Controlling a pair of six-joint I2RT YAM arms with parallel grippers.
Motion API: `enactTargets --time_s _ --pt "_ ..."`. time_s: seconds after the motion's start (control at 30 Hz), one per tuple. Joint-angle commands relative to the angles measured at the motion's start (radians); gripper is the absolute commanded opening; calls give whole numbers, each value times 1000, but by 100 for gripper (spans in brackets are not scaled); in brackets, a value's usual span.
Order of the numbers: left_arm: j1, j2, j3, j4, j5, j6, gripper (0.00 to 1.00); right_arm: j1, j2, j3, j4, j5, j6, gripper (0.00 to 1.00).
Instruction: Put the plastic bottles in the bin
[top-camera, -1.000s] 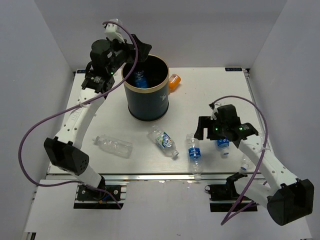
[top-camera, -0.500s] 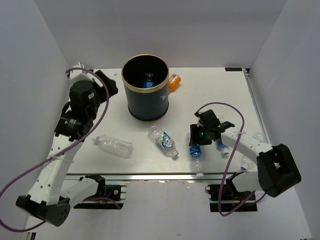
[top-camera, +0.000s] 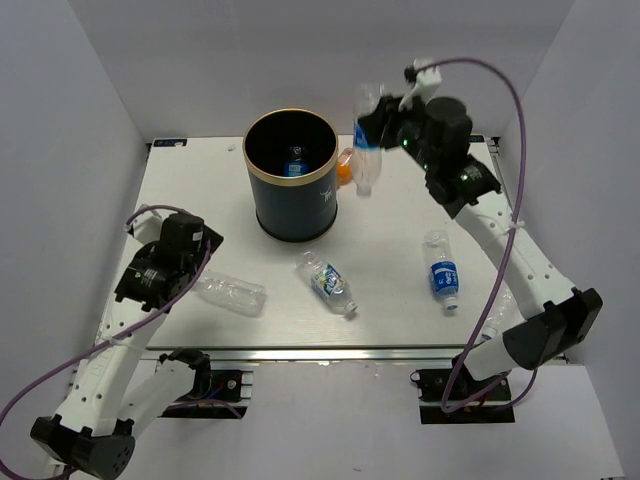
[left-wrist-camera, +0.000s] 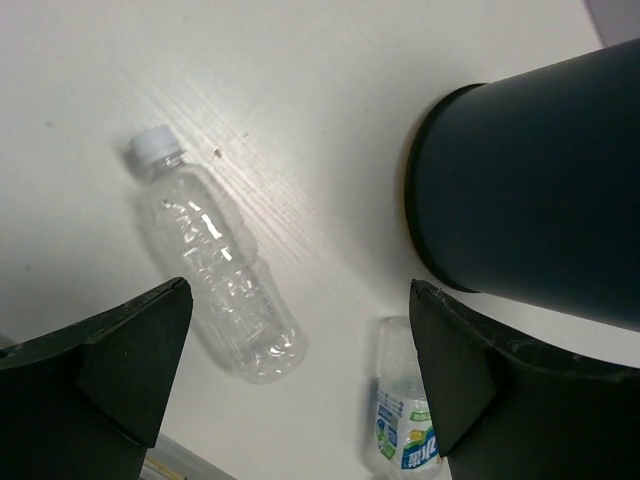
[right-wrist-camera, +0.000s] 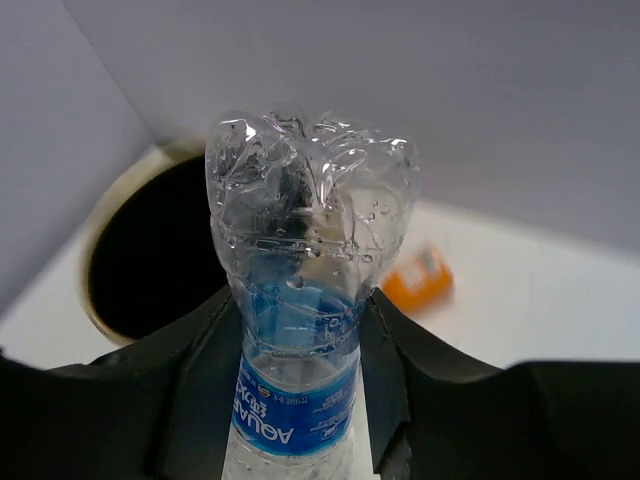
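Right gripper (top-camera: 378, 126) raised off the table (top-camera: 400, 225), clamped on a blue-labelled bottle (top-camera: 364, 165) just right of the bin (top-camera: 290, 212). Another bottle inside bin (top-camera: 292, 166). Orange bottle (top-camera: 343, 171) partly hidden behind the held one. Lying flat: clear unlabelled bottle (top-camera: 230, 292) beside the left gripper (top-camera: 192, 270), green-labelled bottle (top-camera: 328, 283) mid-table, blue-labelled one (top-camera: 441, 272) further right.

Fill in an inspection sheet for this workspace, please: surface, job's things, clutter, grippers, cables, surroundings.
Surface: white table, bare between items.
Job's things: bin upright, bottle inside; orange bottle beside it; clear bottle, middle bottle, blue-label bottle lying on table.
Clutter: nothing seen.
Grippers: left gripper open, near clear bottle; right gripper shut on raised bottle, right of bin.
Cables: purple cables loop off both arms.
Surroundings: white walls on three sides.
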Motion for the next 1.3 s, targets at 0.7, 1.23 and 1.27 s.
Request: enactTargets --time_s 0.7,1.23,1.27 --pt "0 28 -273 13 -54 -286 98 103 421 549 209 -258 -144 89" --pt "28 305 -341 277 -13 -228 89 -45 -223 -192 11 84 -39 89" --pt "35 314 -338 284 -14 -220 87 -65 -239 -224 -21 84 0 89"
